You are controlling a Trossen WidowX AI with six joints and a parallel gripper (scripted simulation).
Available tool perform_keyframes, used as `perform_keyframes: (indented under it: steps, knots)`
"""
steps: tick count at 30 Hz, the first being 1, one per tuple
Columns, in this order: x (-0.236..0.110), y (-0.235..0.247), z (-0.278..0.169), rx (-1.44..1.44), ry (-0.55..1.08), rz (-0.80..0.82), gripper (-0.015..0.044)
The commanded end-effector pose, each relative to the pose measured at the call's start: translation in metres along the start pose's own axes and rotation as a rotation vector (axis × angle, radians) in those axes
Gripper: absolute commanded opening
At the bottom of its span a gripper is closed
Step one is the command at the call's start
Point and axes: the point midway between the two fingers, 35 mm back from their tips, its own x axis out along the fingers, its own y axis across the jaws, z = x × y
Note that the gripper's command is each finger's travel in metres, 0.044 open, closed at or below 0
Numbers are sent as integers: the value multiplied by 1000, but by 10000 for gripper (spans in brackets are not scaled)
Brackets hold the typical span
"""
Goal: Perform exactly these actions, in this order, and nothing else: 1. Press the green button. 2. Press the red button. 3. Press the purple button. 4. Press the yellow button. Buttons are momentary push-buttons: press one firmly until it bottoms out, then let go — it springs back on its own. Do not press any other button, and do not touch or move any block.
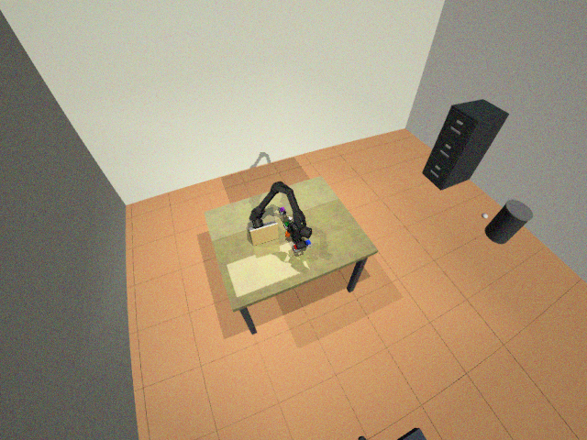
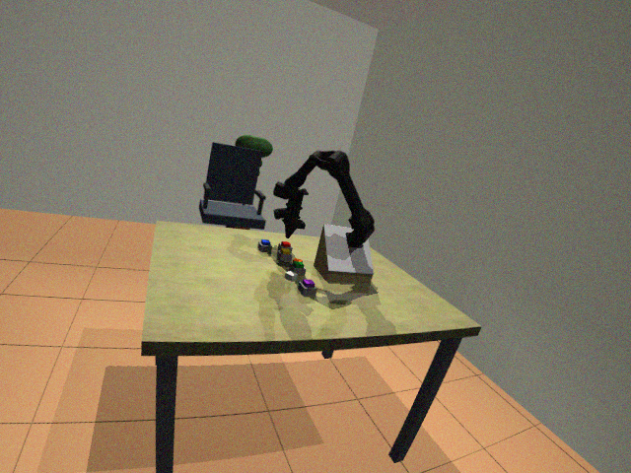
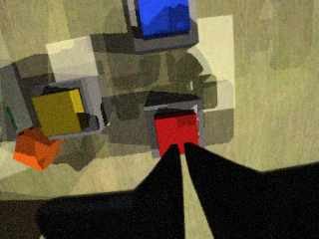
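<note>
My gripper (image 3: 180, 149) (image 2: 288, 234) (image 1: 296, 245) is shut with nothing between its fingers, its tips just above the near edge of the red button (image 3: 175, 128) (image 2: 285, 244). In the wrist view the yellow button (image 3: 59, 112) sits to the left of the red one and the blue button (image 3: 164, 17) (image 2: 264, 242) (image 1: 308, 242) is beyond it. The green button (image 2: 298, 264) and the purple button (image 2: 307, 283) (image 1: 282, 208) stand further along the row, toward the table's near side in the exterior view. I cannot tell from these views whether the tips touch the red button.
An orange block (image 3: 34, 149) lies beside the yellow button, and a white block (image 2: 290, 275) lies between the green and purple buttons. The arm's base box (image 2: 346, 254) (image 1: 264, 233) stands on the table (image 2: 203, 305) to the right of the row in the exterior view. A chair (image 2: 232, 188) stands behind the table.
</note>
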Motion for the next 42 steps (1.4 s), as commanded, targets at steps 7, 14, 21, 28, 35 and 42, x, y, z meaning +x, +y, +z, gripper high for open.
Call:
perform_keyframes:
  steps: [7, 14, 21, 28, 35, 42]
  knots:
    - [-65, -1, -1, -3, 1, -6, 20]
    - [-74, 32, 28, 9, 7, -42, 20]
    - [-81, 139, 80, 19, -3, -92, 20]
    - [-74, 255, 87, 11, -18, -75, 20]
    - [-67, 364, 49, -1, -5, 3, 20]
    - [-66, 376, 41, -2, 0, 16, 20]
